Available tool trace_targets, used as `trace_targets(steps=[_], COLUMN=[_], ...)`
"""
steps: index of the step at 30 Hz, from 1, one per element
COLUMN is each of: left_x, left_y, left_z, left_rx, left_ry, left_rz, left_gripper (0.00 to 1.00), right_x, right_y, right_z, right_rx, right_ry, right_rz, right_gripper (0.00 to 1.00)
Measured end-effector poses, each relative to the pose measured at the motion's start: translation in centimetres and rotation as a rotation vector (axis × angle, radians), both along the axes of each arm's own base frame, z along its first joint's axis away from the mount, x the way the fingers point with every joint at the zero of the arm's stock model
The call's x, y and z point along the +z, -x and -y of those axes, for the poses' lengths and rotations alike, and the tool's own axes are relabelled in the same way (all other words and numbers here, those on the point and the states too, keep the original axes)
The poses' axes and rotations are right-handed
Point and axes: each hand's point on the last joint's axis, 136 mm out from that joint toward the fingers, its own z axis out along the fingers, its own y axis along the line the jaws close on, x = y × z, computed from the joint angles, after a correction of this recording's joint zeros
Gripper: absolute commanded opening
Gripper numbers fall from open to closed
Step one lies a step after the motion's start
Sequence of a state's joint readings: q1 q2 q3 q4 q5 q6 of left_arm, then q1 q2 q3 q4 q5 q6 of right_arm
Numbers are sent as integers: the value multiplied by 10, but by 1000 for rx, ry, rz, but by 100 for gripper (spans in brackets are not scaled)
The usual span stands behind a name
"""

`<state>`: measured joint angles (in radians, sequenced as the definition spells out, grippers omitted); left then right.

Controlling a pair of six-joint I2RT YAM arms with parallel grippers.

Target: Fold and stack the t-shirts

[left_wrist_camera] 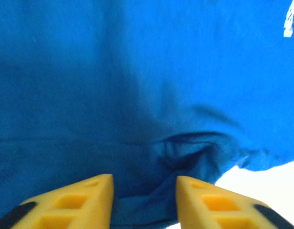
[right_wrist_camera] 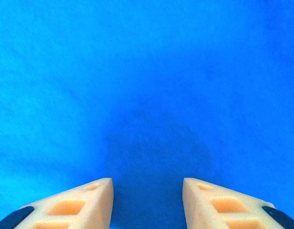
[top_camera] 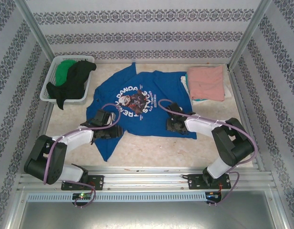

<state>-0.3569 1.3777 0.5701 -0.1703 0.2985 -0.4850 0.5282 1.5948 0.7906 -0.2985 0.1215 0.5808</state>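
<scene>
- As I looked through the left wrist camera, the left gripper (left_wrist_camera: 145, 186) stood with its yellow fingers (left_wrist_camera: 85, 202) parted, tips down on the royal-blue t-shirt (left_wrist_camera: 137, 71).
- A dark pucker of that cloth sat in the gap between the tips, but I could make out no pinch on it.
- Just right of the pucker the shirt's edge ended and the pale table (left_wrist_camera: 275, 191) showed.
- Through the right wrist camera, the right gripper (right_wrist_camera: 147, 188) was likewise spread, its cream fingers (right_wrist_camera: 75, 205) set over flat, smooth blue cloth and holding nothing.
- From the top camera, I saw both grippers on the near half of the blue shirt, the left one on its left part and the right one on its right part, close to the near edge.
- The shirt lay spread out in the middle of the table with its white-and-dark chest print (top_camera: 132, 101) facing up, between the two grippers and a little farther back.
- A salmon-pink t-shirt (top_camera: 206, 82) lay folded at the far right, just beside the blue shirt's right edge, with a paler layer of cloth showing under it.
- A white slatted basket (top_camera: 47, 81) stood in the far left corner.
- A black t-shirt (top_camera: 73, 83) hung over the basket's near rim onto the table, and a green t-shirt (top_camera: 65, 69) lay inside behind it.
</scene>
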Motion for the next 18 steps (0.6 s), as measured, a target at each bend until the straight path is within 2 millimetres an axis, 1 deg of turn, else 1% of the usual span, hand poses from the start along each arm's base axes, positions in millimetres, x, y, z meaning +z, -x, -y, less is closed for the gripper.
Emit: trace_targets(steps=[3,6,8,10,11,12,14,16,17,18], left_x=[6,27,34,33,29,25,19,19,20,22], left_y=[10,20,27,37,44,50,60,61,60,56], left_z=[11,24,27,30,32,33,29,20,15,10], left_rx=[-34,-71,-82,-97,-107,-117,-117,-96,-84,-71], left_ry=[-4,32,54,60,59,54,32,-7,-34,-67], left_rz=[7,67,87,77,61,45,15,18,31,44], left_gripper=[24,16,14,14,14,18,30,38,43,46], right_x=[1,3,2,2,3,3,7,12,14,15], right_y=[7,17,23,28,30,31,32,30,30,29], right_z=[7,16,21,24,25,26,27,27,27,27], right_rx=[-7,-18,-30,-35,-38,-38,-38,-41,-43,-43], right_ry=[-1,-4,-6,-7,-9,-9,-13,-22,-25,-27], right_rz=[1,6,5,4,4,5,12,28,34,38], right_gripper=[44,44,44,44,44,44,45,45,45,45])
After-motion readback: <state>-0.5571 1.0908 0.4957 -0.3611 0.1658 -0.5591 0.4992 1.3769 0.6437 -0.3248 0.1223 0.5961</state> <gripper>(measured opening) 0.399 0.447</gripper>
